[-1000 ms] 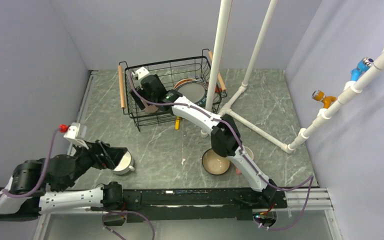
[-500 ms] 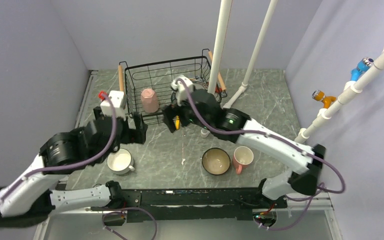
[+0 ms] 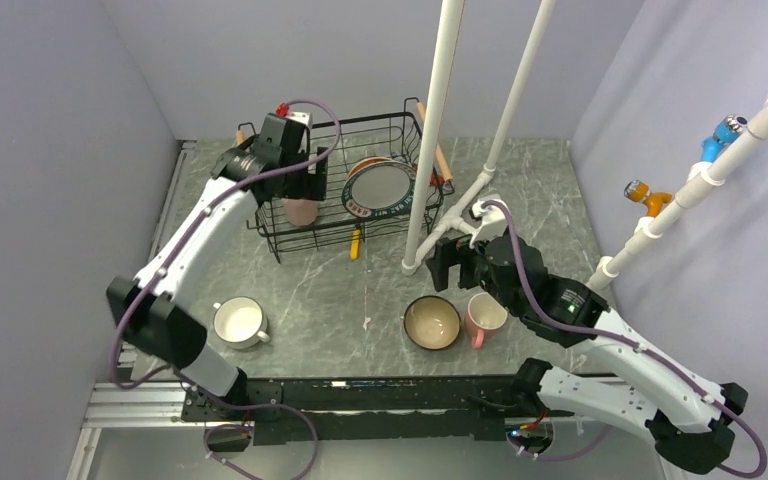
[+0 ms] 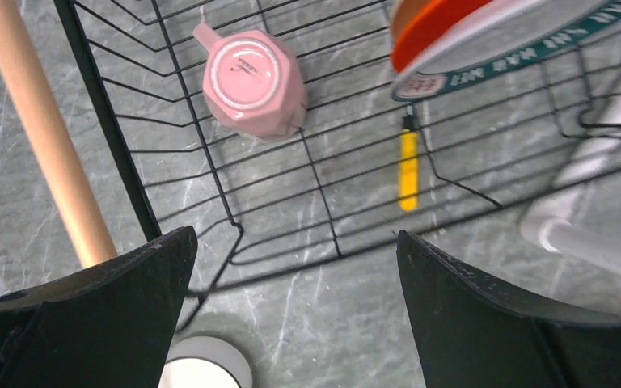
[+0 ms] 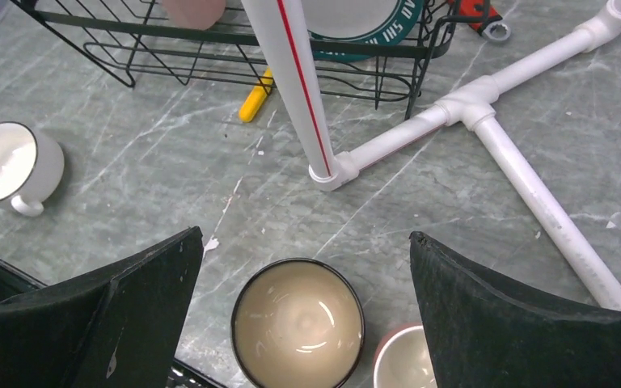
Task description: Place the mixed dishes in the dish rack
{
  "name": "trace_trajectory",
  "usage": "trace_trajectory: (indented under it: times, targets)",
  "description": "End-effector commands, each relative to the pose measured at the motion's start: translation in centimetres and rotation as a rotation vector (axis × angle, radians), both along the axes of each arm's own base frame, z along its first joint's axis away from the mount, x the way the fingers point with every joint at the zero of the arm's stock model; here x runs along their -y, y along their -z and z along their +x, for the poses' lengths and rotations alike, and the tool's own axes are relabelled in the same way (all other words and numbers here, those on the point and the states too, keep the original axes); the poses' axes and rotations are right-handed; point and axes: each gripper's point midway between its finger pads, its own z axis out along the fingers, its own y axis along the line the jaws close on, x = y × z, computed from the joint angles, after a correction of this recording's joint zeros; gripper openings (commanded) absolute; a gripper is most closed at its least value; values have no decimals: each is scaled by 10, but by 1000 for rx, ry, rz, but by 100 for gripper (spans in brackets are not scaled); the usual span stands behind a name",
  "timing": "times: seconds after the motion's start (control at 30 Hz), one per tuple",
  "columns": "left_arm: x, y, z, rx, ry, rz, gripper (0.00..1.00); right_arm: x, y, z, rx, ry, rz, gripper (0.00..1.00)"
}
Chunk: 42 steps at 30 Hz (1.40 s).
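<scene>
Right gripper (image 5: pixel 306 238) is hanging wide open and empty over the desk (image 5: pixel 145 170), its fingers framing the tan-lined dark bowl (image 5: pixel 297 323) that is sitting directly below, with a pink mug (image 5: pixel 404 364) standing upright just beside the bowl. Across the desk, the left gripper (image 4: pixel 295 238) is likewise gaping wide and carrying nothing as it is hovering over the near left corner of the dish rack (image 4: pixel 113 121). Inside the rack, another pink mug (image 4: pixel 255 81) is resting upside down, and a big plate (image 3: pixel 380 187) with a dark patterned rim is leaning on edge against a cream dish (image 4: pixel 453 24) with an orange underside. A yellow tool (image 4: pixel 407 170) is lying under the rack's wires. A white cup (image 5: pixel 4 162) is waiting apart at the desk's left. The bowl looks to be the next pick. Doing it well likely means dropping straight down, setting one finger inside the rim and one outside on the side away from the mug, then lifting high enough to be clearing the white pipe (image 5: pixel 291 81) on the way to the rack.
</scene>
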Motion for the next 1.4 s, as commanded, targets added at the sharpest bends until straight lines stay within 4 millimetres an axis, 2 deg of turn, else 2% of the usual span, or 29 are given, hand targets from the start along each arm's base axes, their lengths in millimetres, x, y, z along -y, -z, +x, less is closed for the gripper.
trace_trajectory:
  times: [0.0,0.23,0.43,0.7,0.83,1.0,1.13,1.37]
  targets:
    - [-8,-5,43,20,2,-28,99,9,3,-3,-11,37,17,100]
    - [-17,45,81,-44,-73,-2,99,8,-1,-1,5,27,16,100]
    - [-15,84,100,-103,-77,9,99,12,-5,1,17,33,-8,100]
    - [-30,105,111,-117,-134,97,99,16,-6,3,21,43,-28,100]
    - [-31,112,116,-125,-133,102,98,15,-5,6,20,49,-36,100]
    - [-36,123,122,-151,-163,76,89,15,-5,8,19,53,-43,100]
    - [-35,127,123,-156,-166,64,78,18,-5,9,24,62,-51,100]
    - [-40,116,134,-107,-205,73,47,20,-4,13,28,73,-62,100]
